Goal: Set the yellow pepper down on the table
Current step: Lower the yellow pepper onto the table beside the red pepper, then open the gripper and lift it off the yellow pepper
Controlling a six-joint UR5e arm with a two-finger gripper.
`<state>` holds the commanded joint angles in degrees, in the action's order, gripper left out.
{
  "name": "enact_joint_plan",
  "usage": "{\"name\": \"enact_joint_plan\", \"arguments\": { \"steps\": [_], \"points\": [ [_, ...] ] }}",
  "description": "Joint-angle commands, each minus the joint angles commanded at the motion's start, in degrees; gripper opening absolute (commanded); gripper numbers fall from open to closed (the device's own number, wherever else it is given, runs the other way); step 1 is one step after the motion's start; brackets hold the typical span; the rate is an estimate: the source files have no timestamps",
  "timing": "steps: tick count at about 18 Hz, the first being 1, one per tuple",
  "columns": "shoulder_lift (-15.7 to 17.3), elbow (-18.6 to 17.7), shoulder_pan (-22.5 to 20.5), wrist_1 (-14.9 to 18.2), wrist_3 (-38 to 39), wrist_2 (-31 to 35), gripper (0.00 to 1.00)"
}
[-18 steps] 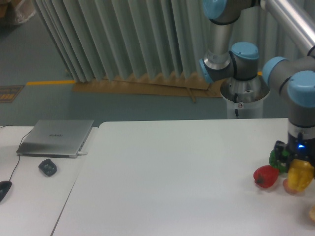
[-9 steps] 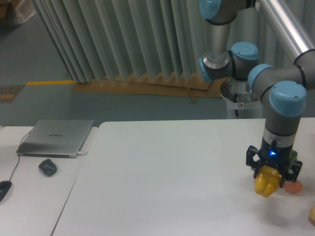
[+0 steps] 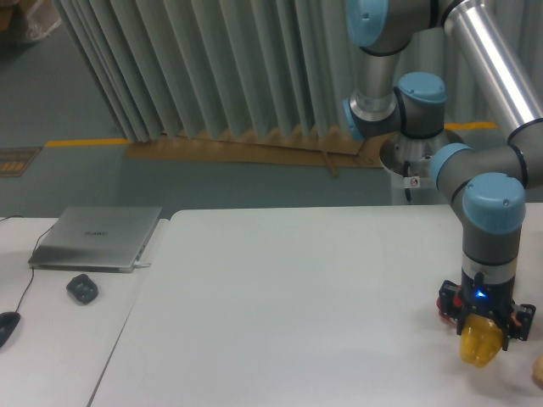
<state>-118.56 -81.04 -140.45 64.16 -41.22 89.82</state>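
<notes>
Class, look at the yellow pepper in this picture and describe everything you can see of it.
The yellow pepper is glossy, lobed and waxy-looking, and only its lower part shows. The gripper is shut on its top from above, so it points downward at the right end of the white table. Whether it touches the tabletop cannot be told. A sliver of something red shows just behind the gripper's left side.

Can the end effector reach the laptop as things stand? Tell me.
Probably not: the end effector is shut on the yellow pepper at the table's right side; the laptop lies across on the adjoining desk.
</notes>
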Motion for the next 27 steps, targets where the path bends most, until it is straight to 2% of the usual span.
{"name": "enact_joint_plan", "arguments": {
  "steps": [4, 6, 7, 9, 15, 16, 18, 19, 24, 27],
  "points": [
    [0.0, -0.1, 0.0, 0.0, 0.0, 0.1, 0.44],
    [-0.1, -0.3, 0.0, -0.3, -0.1, 0.4, 0.88],
    [0.0, -0.3, 0.0, -0.2, -0.1, 1.4, 1.0],
    [0.0, -1.0, 0.3, -0.3, 0.1, 3.9, 1.0],
    [0.5, -2.4, 0.4, -1.0, 0.2, 4.6, 1.0],
    [0.9, -3.1, 0.6, -0.8, 0.4, 6.0, 1.0],
    [3.8, -5.2, 1.8, 0.1, -0.2, 12.3, 1.0],
    [5.9, -6.0, 2.5, 1.3, -0.6, 12.7, 1.0],
    [6.0, -5.2, 2.4, 2.2, -1.3, 10.9, 1.0],
    [8.0, -5.4, 2.3, 2.2, -3.5, 9.8, 1.0]
  ]
}}
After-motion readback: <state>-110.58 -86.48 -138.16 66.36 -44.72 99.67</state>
